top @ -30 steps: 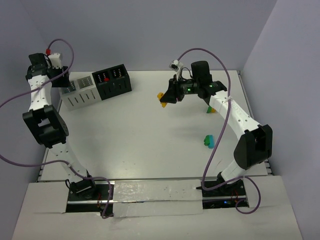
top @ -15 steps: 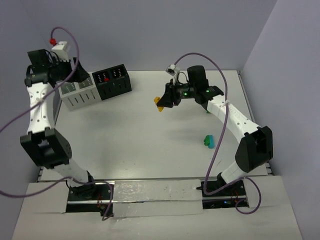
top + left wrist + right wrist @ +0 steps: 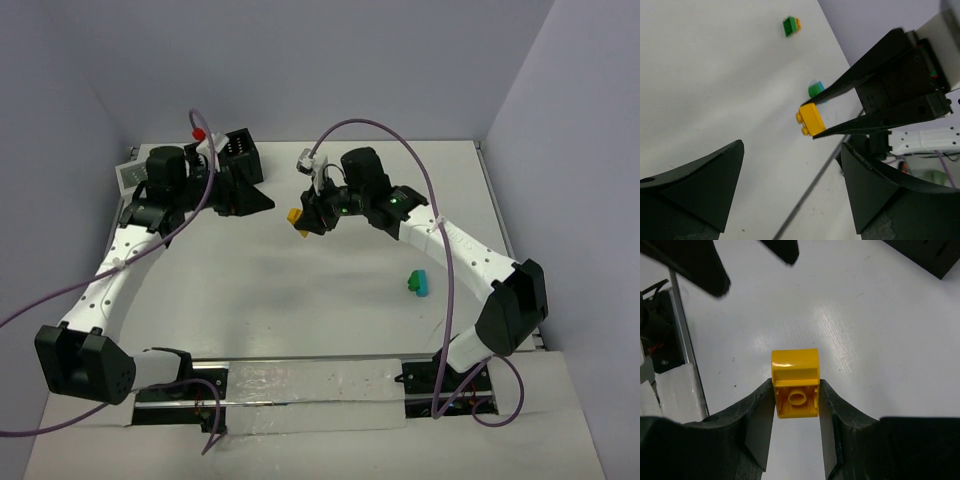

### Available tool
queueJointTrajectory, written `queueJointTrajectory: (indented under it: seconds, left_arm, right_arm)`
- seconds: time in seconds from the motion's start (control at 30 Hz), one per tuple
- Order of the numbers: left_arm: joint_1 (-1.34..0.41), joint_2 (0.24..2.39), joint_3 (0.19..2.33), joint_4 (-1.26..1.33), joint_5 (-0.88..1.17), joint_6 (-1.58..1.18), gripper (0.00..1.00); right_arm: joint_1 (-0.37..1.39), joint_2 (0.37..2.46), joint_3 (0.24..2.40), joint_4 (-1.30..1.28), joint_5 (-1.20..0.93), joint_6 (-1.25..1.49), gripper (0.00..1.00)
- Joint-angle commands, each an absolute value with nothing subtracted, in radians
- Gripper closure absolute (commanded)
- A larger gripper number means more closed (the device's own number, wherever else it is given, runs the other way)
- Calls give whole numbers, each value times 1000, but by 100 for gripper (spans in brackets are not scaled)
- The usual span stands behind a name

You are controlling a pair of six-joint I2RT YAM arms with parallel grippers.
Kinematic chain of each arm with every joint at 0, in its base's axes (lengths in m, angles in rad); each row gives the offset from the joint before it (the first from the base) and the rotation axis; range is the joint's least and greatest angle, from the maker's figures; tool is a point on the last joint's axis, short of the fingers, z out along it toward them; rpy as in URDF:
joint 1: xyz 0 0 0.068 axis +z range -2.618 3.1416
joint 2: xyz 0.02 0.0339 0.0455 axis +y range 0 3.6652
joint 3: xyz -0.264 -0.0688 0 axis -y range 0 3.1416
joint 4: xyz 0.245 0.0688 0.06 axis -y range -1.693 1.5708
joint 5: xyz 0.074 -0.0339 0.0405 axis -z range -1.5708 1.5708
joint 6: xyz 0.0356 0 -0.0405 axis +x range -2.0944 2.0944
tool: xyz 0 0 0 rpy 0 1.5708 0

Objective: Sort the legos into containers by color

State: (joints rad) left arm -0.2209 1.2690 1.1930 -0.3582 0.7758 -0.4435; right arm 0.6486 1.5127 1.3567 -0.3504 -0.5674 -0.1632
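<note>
My right gripper [image 3: 300,222] is shut on a yellow lego [image 3: 295,215] and holds it above the table's middle; in the right wrist view the lego [image 3: 795,382] sits pinched between both fingers [image 3: 757,415]. My left gripper [image 3: 255,200] is open just left of it, with nothing between its jaws [image 3: 790,185]. It faces the yellow lego [image 3: 811,120]. A green-and-teal lego [image 3: 417,284] lies at the right. A green lego with a yellow part [image 3: 790,26] lies farther off. The black container [image 3: 241,150] and the white container [image 3: 129,176] stand at the back left, both partly hidden by the left arm.
The table's right edge [image 3: 490,200] and purple walls bound the space. A metal rail [image 3: 682,325] runs along the table's side. Purple cables [image 3: 400,135] loop above both arms.
My left arm swung from the containers at the back left toward the table's middle, its jaws widening. My right gripper carried the yellow lego leftward toward it.
</note>
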Motion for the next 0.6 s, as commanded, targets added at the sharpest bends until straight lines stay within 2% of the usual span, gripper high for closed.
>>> queueJointTrajectory:
  seconds: [0.0, 0.4, 0.57]
  left_arm:
    - [-259, 1270, 1148, -259, 855, -565, 14]
    - [-321, 1332, 1172, -262, 843, -571, 17]
    - [-348, 1354, 1176, -274, 823, -558, 23]
  right_arm:
    - [685, 1492, 1436, -369, -500, -224, 100]
    - [741, 1501, 1479, -417, -465, -248, 100]
    - [765, 1512, 1506, -432, -427, -259, 100]
